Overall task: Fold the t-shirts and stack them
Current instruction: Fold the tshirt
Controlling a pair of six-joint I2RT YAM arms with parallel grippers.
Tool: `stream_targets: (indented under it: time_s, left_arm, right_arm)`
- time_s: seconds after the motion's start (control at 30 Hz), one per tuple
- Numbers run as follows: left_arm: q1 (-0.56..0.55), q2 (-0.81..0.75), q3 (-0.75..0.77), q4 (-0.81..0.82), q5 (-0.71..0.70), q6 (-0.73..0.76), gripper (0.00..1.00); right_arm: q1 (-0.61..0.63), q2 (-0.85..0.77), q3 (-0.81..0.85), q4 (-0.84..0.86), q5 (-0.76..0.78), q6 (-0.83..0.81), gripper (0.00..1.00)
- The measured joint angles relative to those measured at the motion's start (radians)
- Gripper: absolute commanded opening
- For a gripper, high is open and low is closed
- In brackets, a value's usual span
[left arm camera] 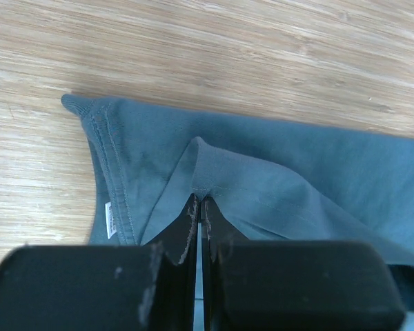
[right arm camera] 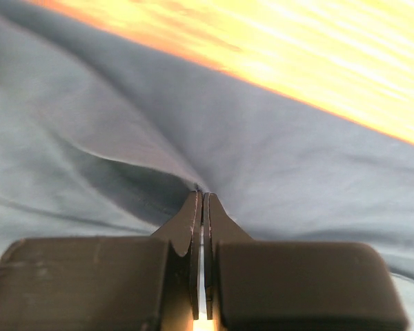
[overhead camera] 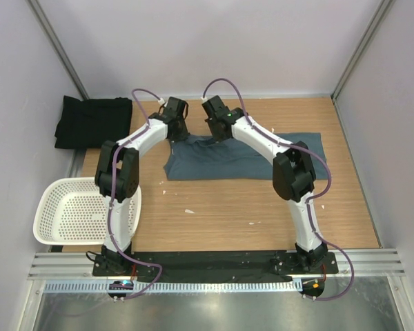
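Two ways this could go sideways, imo. Working outward from the arm bases: the white basket (overhead camera: 50,214) hangs off the desk (overhead camera: 228,207) edge, nearer than the blue-grey shirt (overhead camera: 221,165) and off to its left, so it's out of the way. The blue-grey shirt itself lies spread flat, mid-desk, wider than it is deep.

At the shirt's far edge both tools are down on it, close together. The left tool (left arm camera: 199,203) is clamped tight on a little raised ridge of cloth just beside the collar, with the white neck label (left arm camera: 111,221) a bit to its left. The right tool (right arm camera: 201,196) is pinched closed on a similar ridge.

Both grips look really shallow, just the fingertips, so a quick pull could let the cloth slide out. I also can't tell if they've caught one layer or both. If it's only the top one, the fold comes out lopsided. The same happens if one arm leads the other.

Far left of the blue-grey shirt, well apart, the black shirt (overhead camera: 93,121) sits folded flat, so stacking isn't done yet.
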Motion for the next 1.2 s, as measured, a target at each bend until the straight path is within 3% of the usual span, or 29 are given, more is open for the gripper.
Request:
stream_targets:
  time_s: [0.37,1.2]
  left_arm:
    - [0.0,0.0,0.042,-0.018,0.015,-0.014,0.0]
    - [0.012,0.009,0.043,-0.101,0.068,-0.03,0.0]
  right_arm:
    - [-0.116,0.0,-0.009,0.068,-0.042,-0.014,0.01]
    - [-0.136,0.048,-0.042,0.167,-0.074,-0.035,0.01]
